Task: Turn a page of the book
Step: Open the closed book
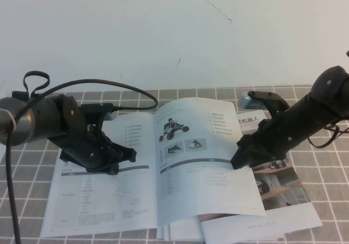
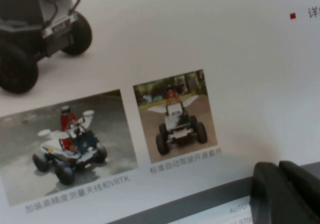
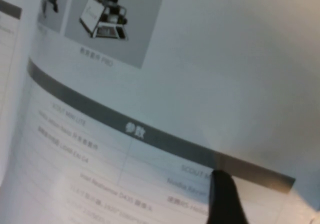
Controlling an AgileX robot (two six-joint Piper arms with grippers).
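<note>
Grey tiles with pale grout cover the table (image 1: 327, 195), and a plain white wall rises behind it. On the tiles lies the book (image 1: 98, 200), spread open and flat, its spine running from the near edge away toward the wall and its two leaves stretching out to either side, so that the open spread is longest across the table. Its printed lines read upright from the robot's side.

On the right half, the page (image 1: 202, 167) shows a black rover at the top, small thumbnails under it and a dark bar across the table below. It is not quite flat: the outer part bows up a little near the right arm.

The right gripper (image 1: 240, 159) sits at that outer edge, level with the dark bar, with its jaws spread wide; one dark fingertip (image 3: 225, 199) rests against the paper just below the bar. The sheet is not pinched.

The left gripper (image 1: 126, 155) is low over the left leaf, near the spine, and its jaws are shut.

A brochure (image 1: 283, 184) and loose white sheets (image 1: 256, 227) poke out from under the book on the right.
</note>
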